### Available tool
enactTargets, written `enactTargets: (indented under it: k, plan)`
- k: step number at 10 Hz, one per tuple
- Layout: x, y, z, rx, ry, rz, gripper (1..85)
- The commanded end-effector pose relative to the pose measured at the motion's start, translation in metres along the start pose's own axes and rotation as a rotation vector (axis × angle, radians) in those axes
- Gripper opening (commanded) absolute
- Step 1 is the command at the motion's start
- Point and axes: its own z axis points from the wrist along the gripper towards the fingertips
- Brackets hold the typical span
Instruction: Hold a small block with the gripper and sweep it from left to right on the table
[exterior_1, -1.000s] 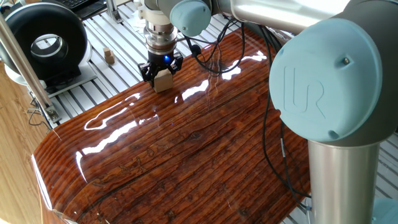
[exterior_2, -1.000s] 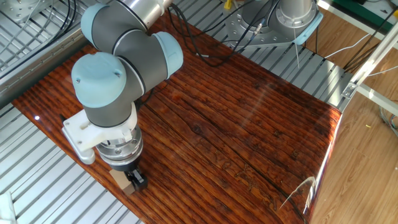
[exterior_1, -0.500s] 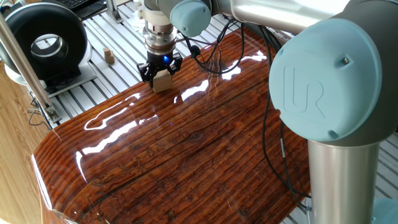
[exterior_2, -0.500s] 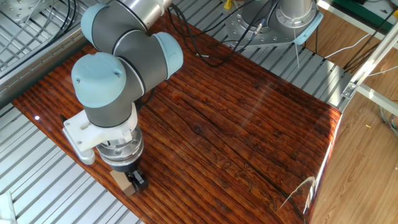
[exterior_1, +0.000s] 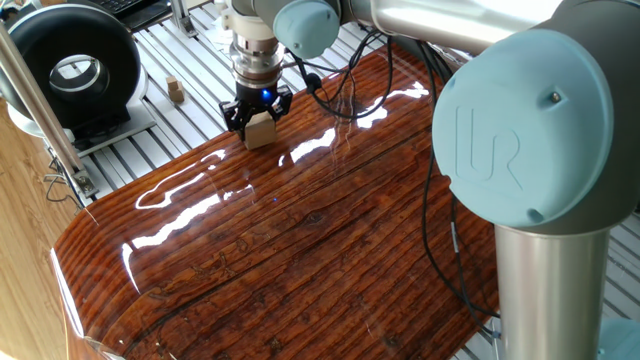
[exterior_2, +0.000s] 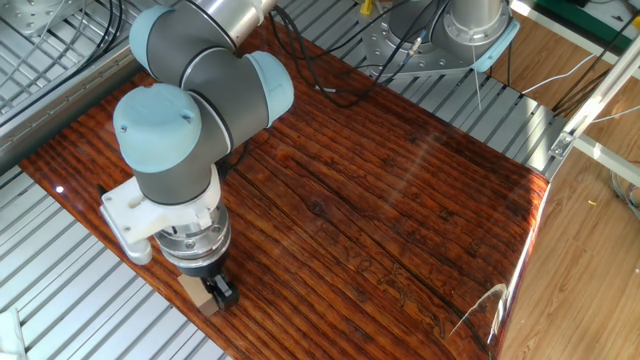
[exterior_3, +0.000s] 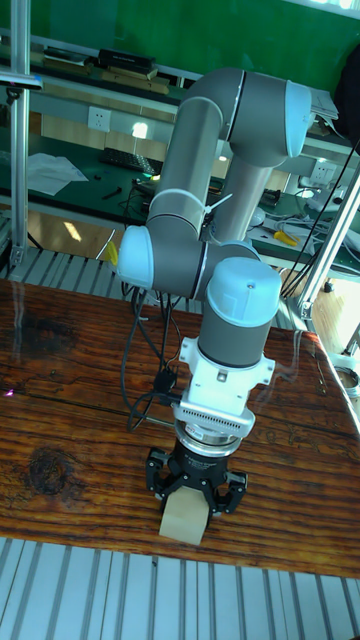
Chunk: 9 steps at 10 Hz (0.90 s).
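Tan small block (exterior_3: 184, 522) between two jaws.

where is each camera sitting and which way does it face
One fixed view: high beside the arm's base column, looking down the table toward the far edge; base, upper joints and gripper show.
The other fixed view: high on the opposite side, looking down at the wrist joints, the base beyond.
Tall fixed view: above the table edge, facing the whole arm head-on, shelves and a green wall behind.
All three share the gripper holding the small block near the table edge.
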Motion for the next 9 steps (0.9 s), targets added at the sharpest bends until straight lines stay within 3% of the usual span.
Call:
enactTargets:
  k: [1,3,4,6,8,9]
  plan:
    - [0.003,-0.001,-0.001,-0.001,0.014,-0.059,1.0]
    - [0.003,0.011,-0.002,-0.050,0.011,-0.171,1.0]
    - [0.000,0.012,-0.002,-0.053,0.000,-0.209,1.0]
    - [-0.009,0.001,-0.001,-0.006,-0.033,-0.253,1.0]
    - [-0.010,-0.020,-0.002,0.075,-0.025,-0.237,1.0]
    - [-0.009,-0.019,-0.002,0.071,-0.022,-0.234,1.0]
